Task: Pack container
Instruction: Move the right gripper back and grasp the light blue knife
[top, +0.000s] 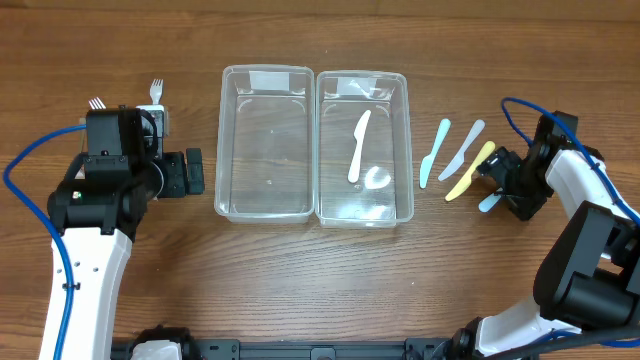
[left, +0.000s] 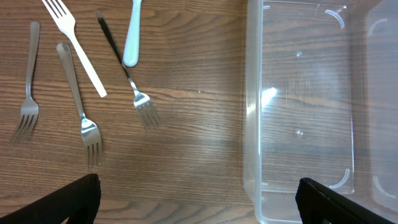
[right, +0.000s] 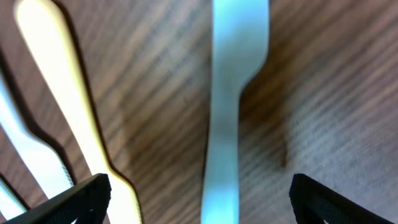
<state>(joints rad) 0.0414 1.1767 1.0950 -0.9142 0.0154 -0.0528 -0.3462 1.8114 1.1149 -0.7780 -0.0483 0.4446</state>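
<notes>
Overhead, you see a brown wood-grain table (top: 300, 290) filling the frame edge to edge. Two clear tubs stand side by side at its centre. The left container (top: 265, 150) holds nothing, and the right container (top: 392, 130) holds one white knife (top: 358, 145).

Your left gripper (top: 192, 172) hangs just left of the tubs, fingers spread wide and empty.

Your right gripper (right: 200, 186) is also spread wide, straddling the second blue knife (right: 227, 93) without clamping it.

Four plastic knives lie right of the tubs; the other three are a blue knife (top: 434, 152), a pale knife (top: 462, 150) and a yellow knife (top: 470, 170).

The left wrist view shows two metal forks (left: 78, 93), one black-handled fork (left: 124, 71), one white plastic fork (left: 74, 46) and one pale-blue handle (left: 132, 31).
</notes>
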